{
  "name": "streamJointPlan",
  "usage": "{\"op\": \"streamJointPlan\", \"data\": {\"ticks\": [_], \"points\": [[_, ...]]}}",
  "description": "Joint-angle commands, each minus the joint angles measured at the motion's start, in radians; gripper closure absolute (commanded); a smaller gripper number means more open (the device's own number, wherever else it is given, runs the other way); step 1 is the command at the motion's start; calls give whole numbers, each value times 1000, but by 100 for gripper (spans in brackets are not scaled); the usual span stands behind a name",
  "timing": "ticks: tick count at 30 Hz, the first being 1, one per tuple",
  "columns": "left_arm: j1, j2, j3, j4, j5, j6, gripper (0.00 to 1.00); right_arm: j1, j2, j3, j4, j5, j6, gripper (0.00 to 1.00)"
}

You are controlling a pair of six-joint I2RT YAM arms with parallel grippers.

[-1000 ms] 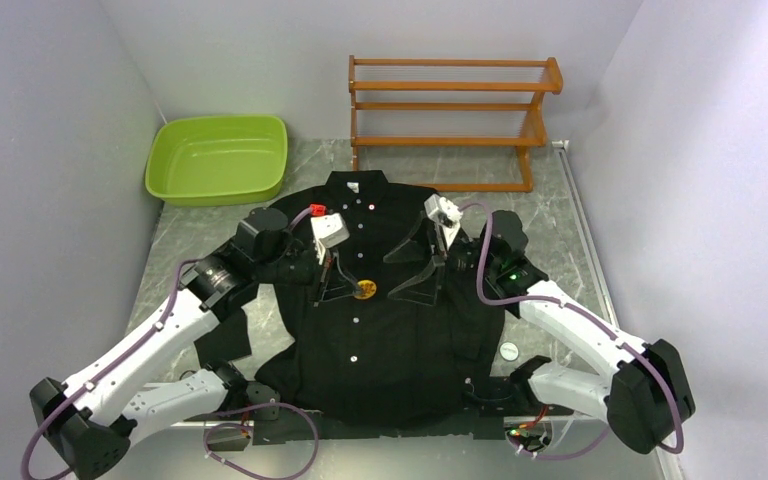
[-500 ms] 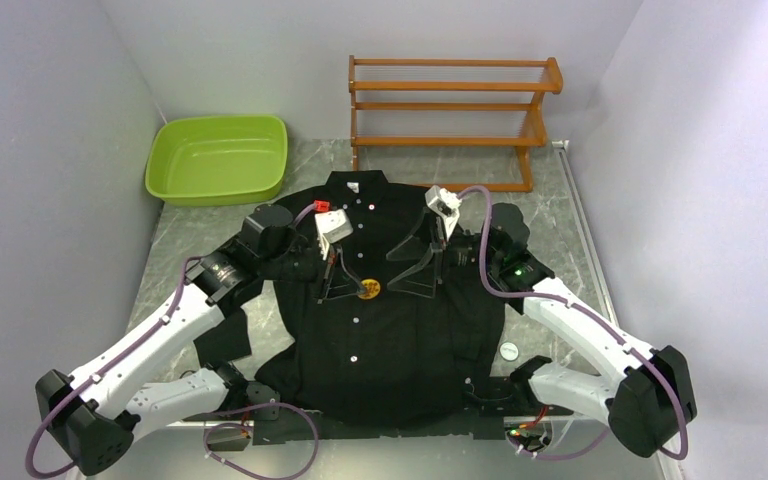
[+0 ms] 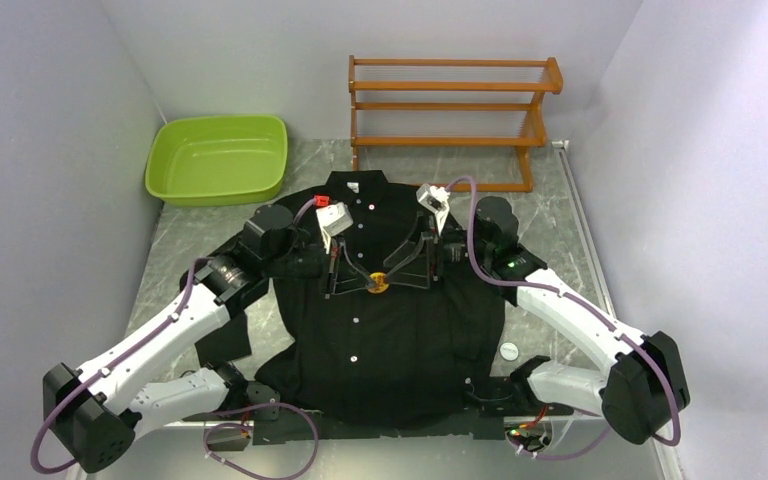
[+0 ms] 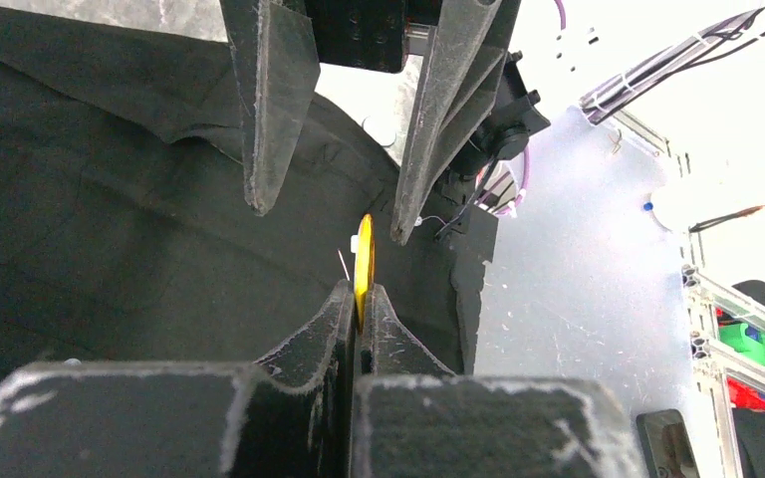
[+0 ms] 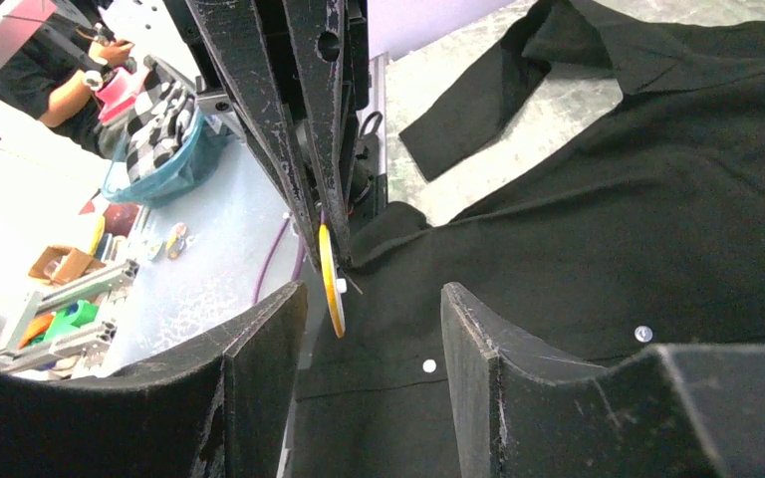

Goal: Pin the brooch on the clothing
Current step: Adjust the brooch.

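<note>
The left hand (image 4: 359,304) is clenched on the 9 o'clock rim of the brooch (image 4: 363,261), holding it flat well above the chest of the shirt (image 3: 400,340), a little to the 3 o'clock side of the button line. The right hand (image 5: 374,299) reaches in from 3 o'clock with its jaws parted around the disc, not visibly gripping it.

The step in hand appears to be a two-handed grip on the badge. To do it well, the right hand should close on the bare rim and stay clear of the thin pin (it juts from the disc's face toward the cloth), while the left keeps the disc steady.

A second earlier the right hand stood just off at 3 o'clock with wider jaws. It has since narrowed them, and the left hand has carried the brooch slightly toward 1 o'clock.
</note>
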Motion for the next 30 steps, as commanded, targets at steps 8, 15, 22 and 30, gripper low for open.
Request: {"op": "streamJointPlan", "data": {"ticks": [8, 15, 22, 30], "points": [[0, 27, -6, 35, -41, -22, 97, 21, 15, 73, -76, 69, -79, 44], [124, 25, -61, -36, -151, -104, 97, -14, -38, 24, -122, 383, -57, 15], [294, 40, -113, 59, 54, -293, 97, -71, -59, -39, -121, 441, -35, 7], [366, -19, -97, 275, 252, -554, 97, -82, -46, -53, 26, 203, 72, 9]]}}
